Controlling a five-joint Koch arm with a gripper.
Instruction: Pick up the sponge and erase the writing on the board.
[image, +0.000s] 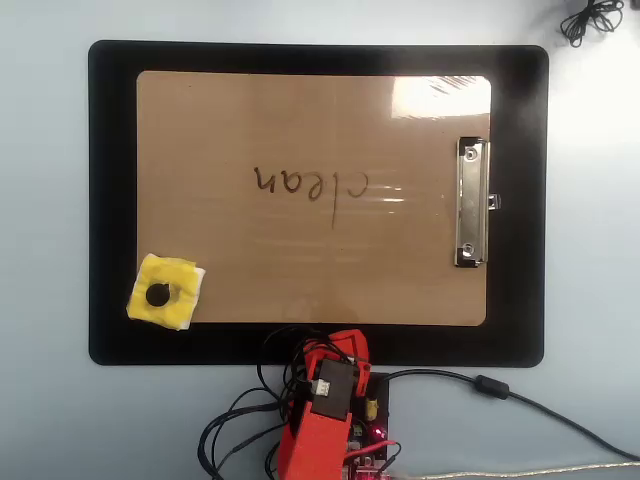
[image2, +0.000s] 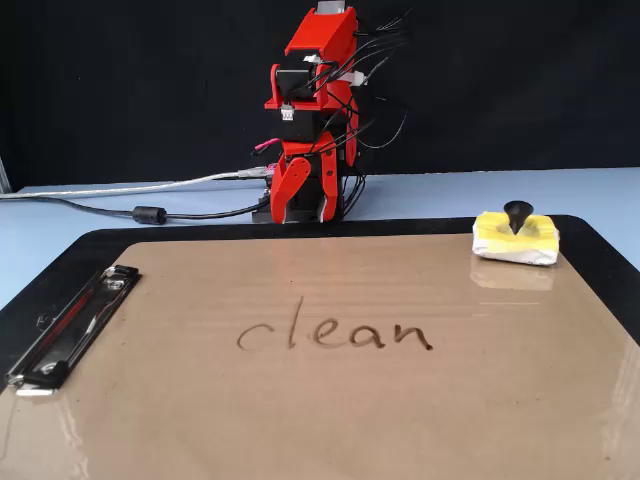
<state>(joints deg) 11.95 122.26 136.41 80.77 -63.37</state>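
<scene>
While the gripper (image2: 300, 205) hangs folded at the arm's base, whether its jaws are spread cannot be told. Well away from it, the sponge (image: 166, 291) sits on the board (image: 250, 130) corner, apart from the writing (image: 312, 185).

Bright, even room light is falling from above. Glare is washing out a patch of the board (image: 440, 97) near its clip in the overhead view, and the glossy surface is mirroring the sponge (image2: 515, 238) in the fixed view. Both pictures are staying sharp.
</scene>
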